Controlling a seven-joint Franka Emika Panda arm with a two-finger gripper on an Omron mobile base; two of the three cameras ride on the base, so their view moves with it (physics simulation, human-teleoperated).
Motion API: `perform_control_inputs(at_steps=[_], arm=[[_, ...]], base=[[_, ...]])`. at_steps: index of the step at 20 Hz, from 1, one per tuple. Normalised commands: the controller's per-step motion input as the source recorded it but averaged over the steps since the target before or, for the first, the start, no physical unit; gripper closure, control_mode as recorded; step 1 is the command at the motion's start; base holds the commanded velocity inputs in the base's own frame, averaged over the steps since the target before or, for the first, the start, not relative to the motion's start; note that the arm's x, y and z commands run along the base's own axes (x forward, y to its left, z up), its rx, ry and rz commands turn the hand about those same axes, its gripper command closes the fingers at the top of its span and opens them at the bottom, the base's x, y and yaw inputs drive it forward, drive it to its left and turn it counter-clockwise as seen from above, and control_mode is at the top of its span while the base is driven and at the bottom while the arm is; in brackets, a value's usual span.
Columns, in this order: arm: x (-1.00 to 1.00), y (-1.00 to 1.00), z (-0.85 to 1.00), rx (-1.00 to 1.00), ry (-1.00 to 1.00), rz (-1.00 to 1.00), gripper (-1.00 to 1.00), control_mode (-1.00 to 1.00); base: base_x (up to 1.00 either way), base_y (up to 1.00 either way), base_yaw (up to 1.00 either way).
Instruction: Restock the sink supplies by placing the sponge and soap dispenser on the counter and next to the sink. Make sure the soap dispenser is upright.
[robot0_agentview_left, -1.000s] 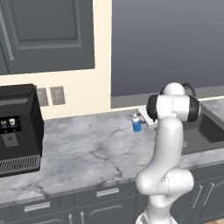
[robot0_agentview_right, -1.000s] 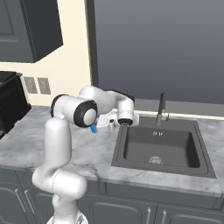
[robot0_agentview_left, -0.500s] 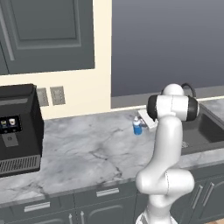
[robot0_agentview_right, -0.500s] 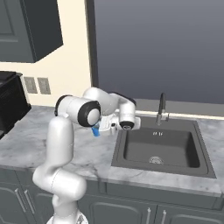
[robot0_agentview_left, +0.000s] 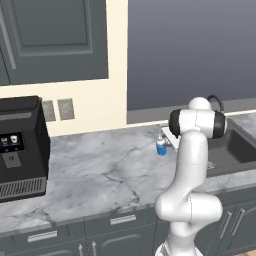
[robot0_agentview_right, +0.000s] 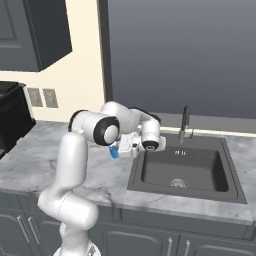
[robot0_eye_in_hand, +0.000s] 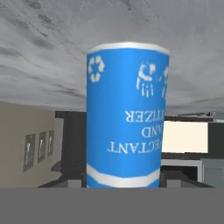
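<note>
Blue and white, the soap dispenser (robot0_agentview_left: 161, 146) is held tilted in the gripper at the marble desk (robot0_agentview_left: 100, 170), near the left rim of the sink (robot0_agentview_right: 186, 170) and close to the back wall. From the left base view its white pump top points up and its blue body shows against the slab, with the white hand of the arm right beside it on the sink side. From the right base view only a sliver of its blue body (robot0_agentview_right: 115, 150) shows between the arm's elbow and the wrist.

In the hand view the bottle (robot0_eye_in_hand: 126, 116) sits dead centre and very close, its label printed with white hands and a recycling mark; the picture is rolled over, so the lettering reads upside down and the veined marble lies across the top. The gripper (robot0_agentview_right: 126, 146) is closed around the blue body, its fingers hidden behind the arm and the grey band.

Far to the left on the same slab sits a black coffee machine (robot0_agentview_left: 20, 147), under a dark grey wall cabinet (robot0_agentview_left: 52, 40). A dark curved faucet (robot0_agentview_right: 184, 124) rises behind the basin.
</note>
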Motion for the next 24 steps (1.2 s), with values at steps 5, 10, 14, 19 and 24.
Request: perform_control_inputs(at_steps=[5,10,14,19,24], arm=[[0.06,-0.02,-0.32,0.0,0.0,0.0,1.0,-1.0],[0.0,-0.21,-0.37,0.0,0.0,0.0,1.0,-1.0],[0.0,-0.17,-0.41,0.0,0.0,0.0,-1.0,-1.0],[0.0,-0.23,-0.14,0.0,-0.05,0.0,-1.0,-1.0],[-0.01,-0.28,0.0,0.0,-0.07,0.0,-1.0,-1.0]], base=[[0.0,0.0,0.0],[0.0,0.0,0.0],[0.0,0.0,0.0],[0.0,0.0,0.0],[0.0,0.0,0.0]])
